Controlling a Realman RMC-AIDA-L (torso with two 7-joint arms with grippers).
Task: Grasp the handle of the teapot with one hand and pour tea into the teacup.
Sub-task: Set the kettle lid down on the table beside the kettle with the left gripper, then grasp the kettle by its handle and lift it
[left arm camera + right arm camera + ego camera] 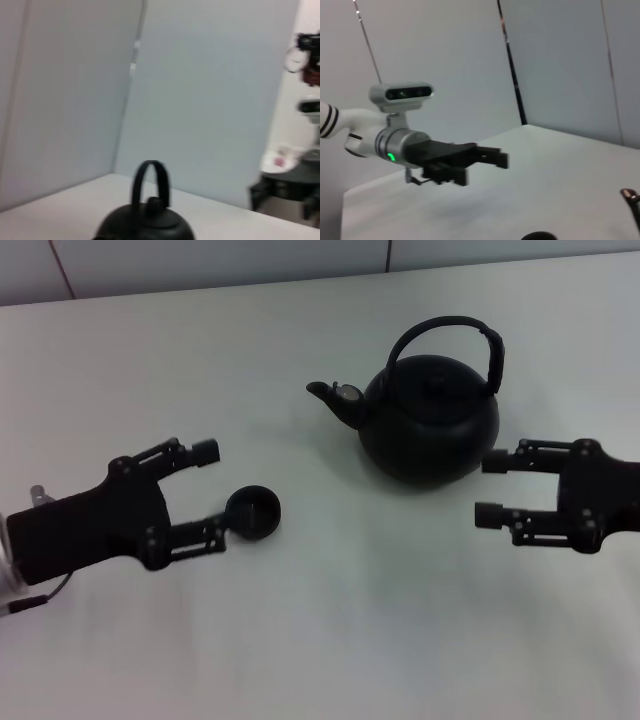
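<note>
From the head view, the teapot stands upright on the white worktop, toward the far edge and right of the middle: a large round matte black pot with a short curved spout pointing to the robot's left, a small silvery cap at the spout's tip, and a knobbed lid. Its handle, a thin black hoop, arches upright over the lid and is thicker down its right side. The teacup, a tiny black bowl with no handle, sits well apart from the teapot, nearer the near-left part of the worktop; whether it holds any liquid cannot be told. The left gripper hovers near the left edge with its fingers spread, the nearer fingertip well above the teacup and only overlapping its rim in this view. The right gripper hangs by the right edge, fingers spread and holding nothing, its farther fingertip close to the teapot's lower right flank. In the left wrist view, the teapot's domed top, lid knob and upright handle show before pale wall panels. In the right wrist view, the left gripper reaches out over the worktop on its silver-white wrist, a camera mounted above it.
</note>
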